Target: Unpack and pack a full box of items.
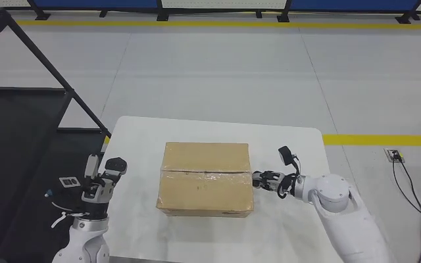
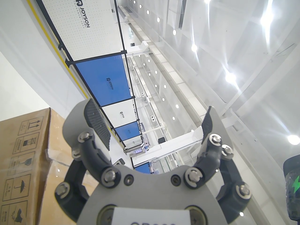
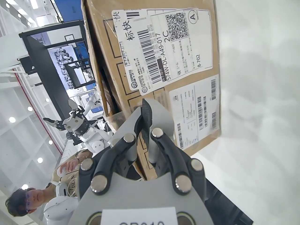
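A closed brown cardboard box (image 1: 205,179) lies in the middle of the white table (image 1: 138,138), with clear tape along its top seam. My right gripper (image 1: 258,179) is at the box's right end, level with the top edge. In the right wrist view its fingers (image 3: 146,108) are pressed together, shut, against the labelled end face of the box (image 3: 164,47) beside a loose strip of clear tape (image 3: 113,118); I cannot tell if they pinch it. My left gripper (image 1: 110,167) stands at the table's left edge, apart from the box, pointing upward and open (image 2: 150,115) with nothing between its fingers. One side of the box (image 2: 23,165) shows beside it.
A black metal frame (image 1: 66,92) slants along the left of the table. White tabletop lies bare behind the box and to its left and right. A yellow floor line (image 1: 375,139) runs past the table's right side.
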